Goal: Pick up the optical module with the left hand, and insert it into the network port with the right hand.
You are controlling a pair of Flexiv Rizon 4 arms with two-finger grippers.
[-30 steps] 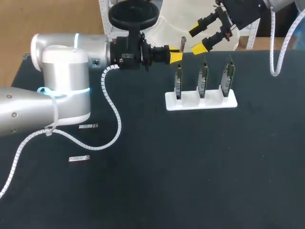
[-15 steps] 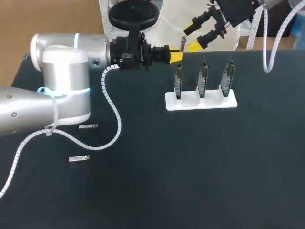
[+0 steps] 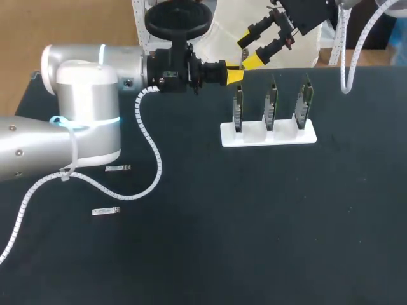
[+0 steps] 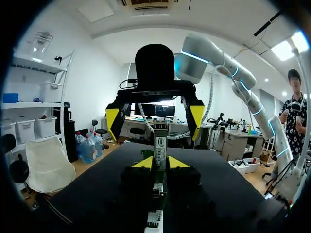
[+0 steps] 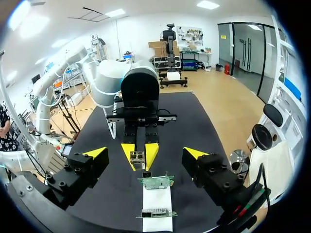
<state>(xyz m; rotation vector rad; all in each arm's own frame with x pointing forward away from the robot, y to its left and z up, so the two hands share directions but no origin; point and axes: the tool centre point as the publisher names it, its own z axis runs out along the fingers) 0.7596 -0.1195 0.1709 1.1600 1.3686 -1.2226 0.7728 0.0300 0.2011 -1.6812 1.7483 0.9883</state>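
Note:
My left gripper [image 3: 233, 75] is held level above the table's far side, shut on a slim optical module [image 4: 160, 148] that sticks up between its yellow tips. In the right wrist view the module [image 5: 138, 157] shows end-on between the left gripper's fingertips [image 5: 151, 154]. My right gripper [image 3: 249, 51] hangs open just beyond it, facing the left gripper, its fingers [image 4: 197, 114] spread wide to either side of the module without touching it. Under and ahead of my right gripper [image 5: 145, 154] stands a white holder [image 3: 267, 135] with three upright circuit boards [image 3: 271, 103] that carry the ports.
Two spare optical modules [image 3: 117, 168] [image 3: 105, 211] lie flat on the black table near the left arm's base. The left arm's white spiral cable [image 3: 152, 146] trails across the table's left half.
My right gripper has moved left, closing in on the module in the left gripper. The left arm and its grip are unchanged.

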